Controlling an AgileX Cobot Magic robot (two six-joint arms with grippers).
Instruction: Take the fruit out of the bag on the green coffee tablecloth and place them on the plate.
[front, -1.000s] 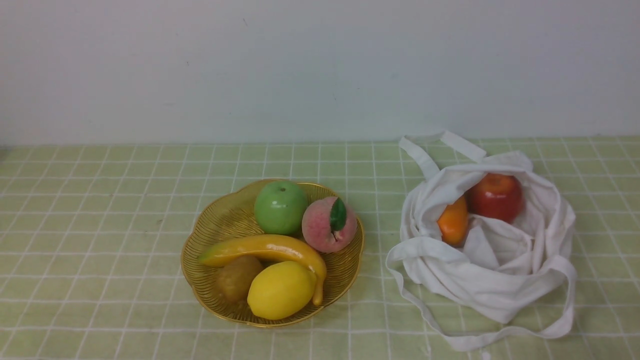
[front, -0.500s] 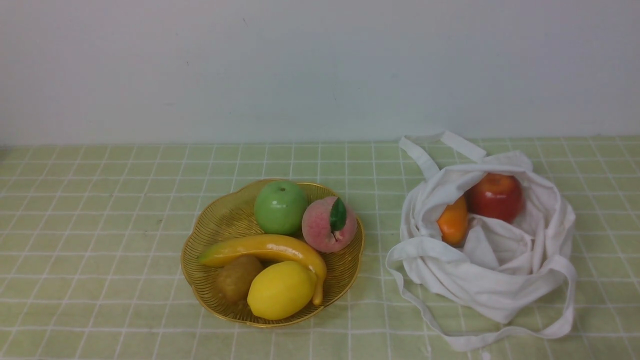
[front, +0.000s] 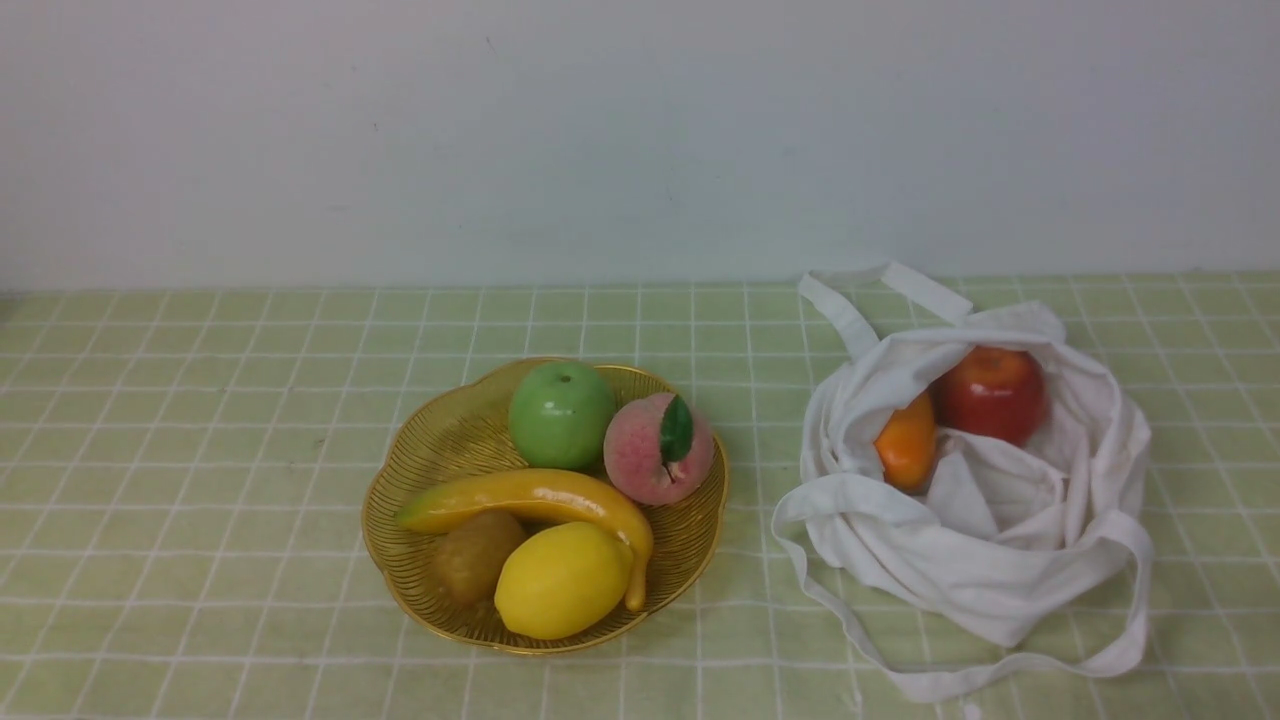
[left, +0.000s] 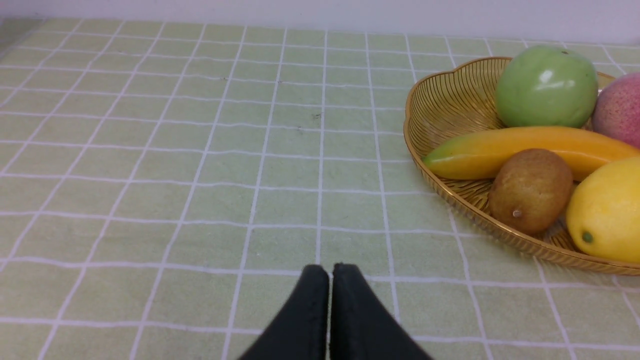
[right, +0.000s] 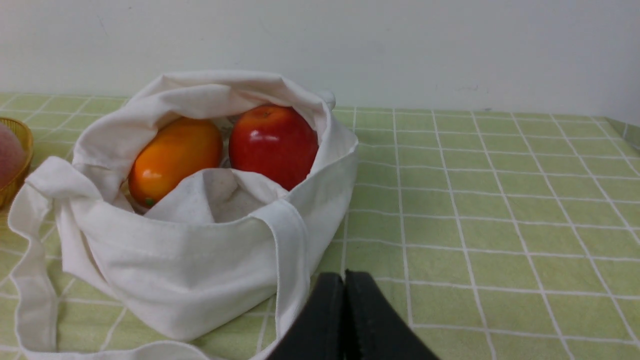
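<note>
Nothing has moved since the earlier frames. Both grippers rest with fingers pressed together, empty. Ahead of the right gripper (right: 344, 280), the nearer arm, sits the bag (right: 200, 260); inside, the orange fruit (right: 175, 157) lies lengthwise beside the red apple (right: 274, 145). The kiwi (front: 478, 555) already lies on the plate (front: 440, 440).

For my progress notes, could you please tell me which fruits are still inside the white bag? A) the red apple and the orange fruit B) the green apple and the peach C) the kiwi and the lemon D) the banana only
A: the red apple and the orange fruit sit inside the white bag; the other fruits lie on the plate.
</note>
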